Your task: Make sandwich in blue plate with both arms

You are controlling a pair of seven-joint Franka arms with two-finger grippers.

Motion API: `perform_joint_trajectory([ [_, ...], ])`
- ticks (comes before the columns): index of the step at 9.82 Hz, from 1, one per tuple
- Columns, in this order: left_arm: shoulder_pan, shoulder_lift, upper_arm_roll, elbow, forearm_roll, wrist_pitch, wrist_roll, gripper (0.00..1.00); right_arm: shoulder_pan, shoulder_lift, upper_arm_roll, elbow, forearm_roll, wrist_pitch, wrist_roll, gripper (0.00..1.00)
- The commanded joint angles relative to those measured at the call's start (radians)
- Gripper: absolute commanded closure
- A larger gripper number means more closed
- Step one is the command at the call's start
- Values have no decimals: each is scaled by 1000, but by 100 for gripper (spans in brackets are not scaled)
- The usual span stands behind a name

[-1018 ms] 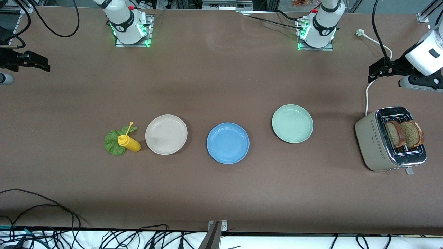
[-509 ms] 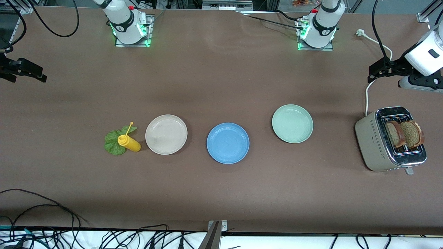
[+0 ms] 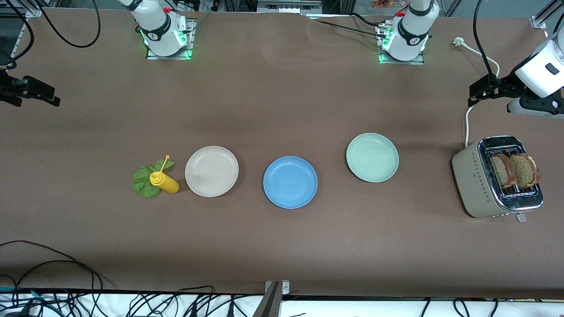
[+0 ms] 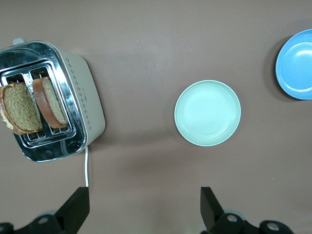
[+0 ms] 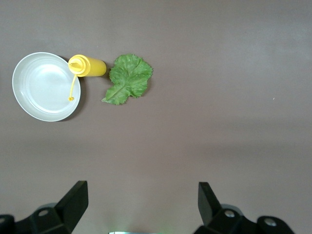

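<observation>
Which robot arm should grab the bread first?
Probably the left arm. Its gripper hangs open above the table close to the toaster, where both bread slices stand. The right gripper, also open, waits at the other end, nearer the lettuce.

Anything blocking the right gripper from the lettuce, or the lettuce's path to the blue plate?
Yes. The yellow squeeze bottle stands at the lettuce leaf, hiding part of it, and the beige plate sits between it and the blue plate. The right gripper hangs off over the table's end, jaws open.

Brown table (image 3: 282,105), black cables (image 3: 53,264)
</observation>
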Motion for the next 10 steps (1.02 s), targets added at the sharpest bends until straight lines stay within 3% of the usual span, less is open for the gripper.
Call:
perform_joint_trajectory([
  [1, 2, 2, -1, 1, 6, 11, -3, 0, -5, 9, 3, 23, 12, -13, -8, 0],
  [10, 12, 56, 30, 5, 57, 79, 8, 0, -5, 9, 3, 23, 10, -15, -9, 0],
])
